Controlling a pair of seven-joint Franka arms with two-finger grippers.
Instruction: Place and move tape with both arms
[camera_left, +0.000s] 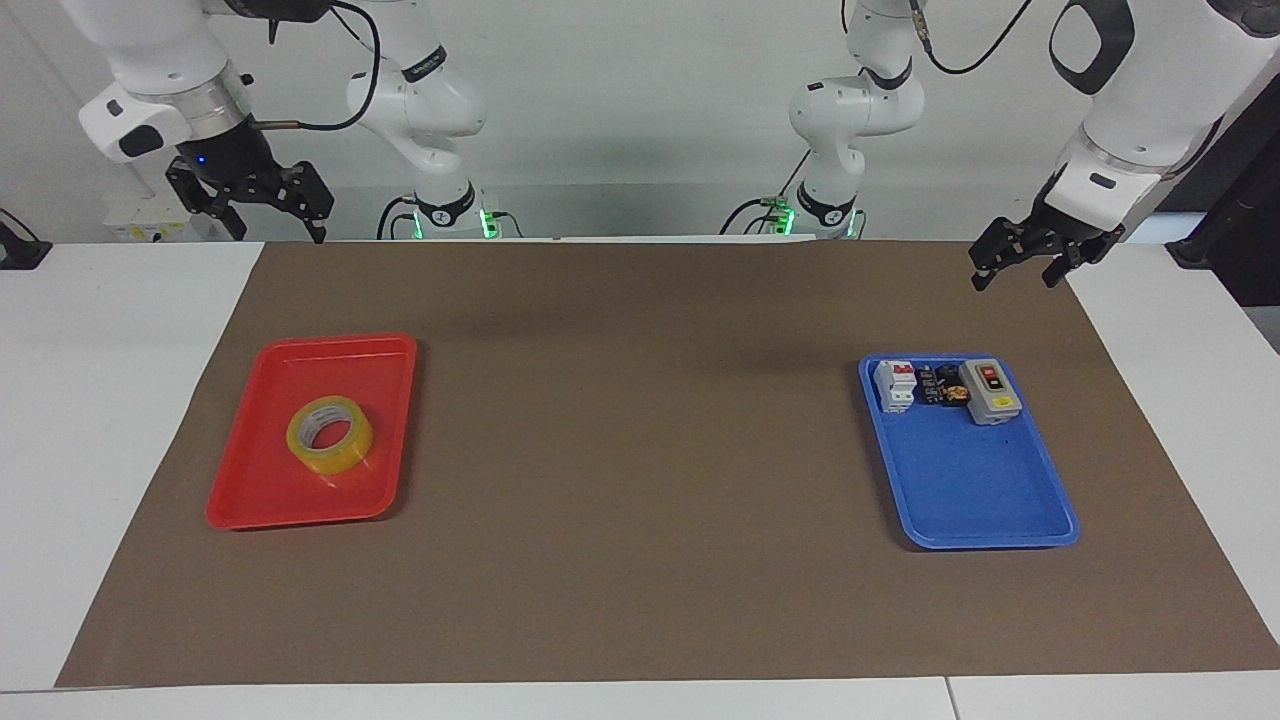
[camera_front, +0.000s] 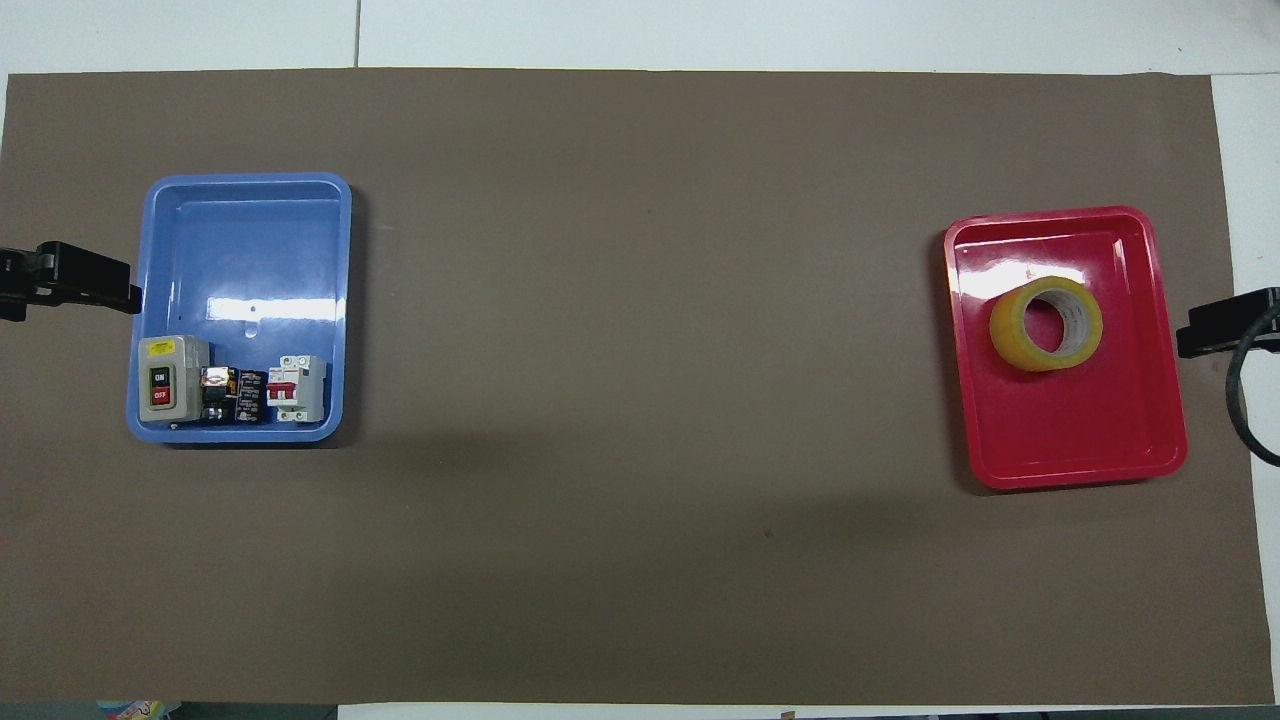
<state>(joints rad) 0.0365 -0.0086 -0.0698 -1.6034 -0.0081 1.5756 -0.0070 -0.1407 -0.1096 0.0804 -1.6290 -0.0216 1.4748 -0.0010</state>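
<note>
Two tools, left (camera_left: 1012, 268) and right (camera_left: 272, 212), splayed empty | glossy ring tape (camera_left: 329, 435) | red tray (camera_left: 250, 495)

Only readable stuff I can spot is on the grey rectangular switch box (camera_front: 172, 378) sitting in the blue plastic tray (camera_front: 247, 185): its black button says "ON" and the red one under it says "OFF". There's a small yellow label above those, but its print is too tiny to read.
</note>
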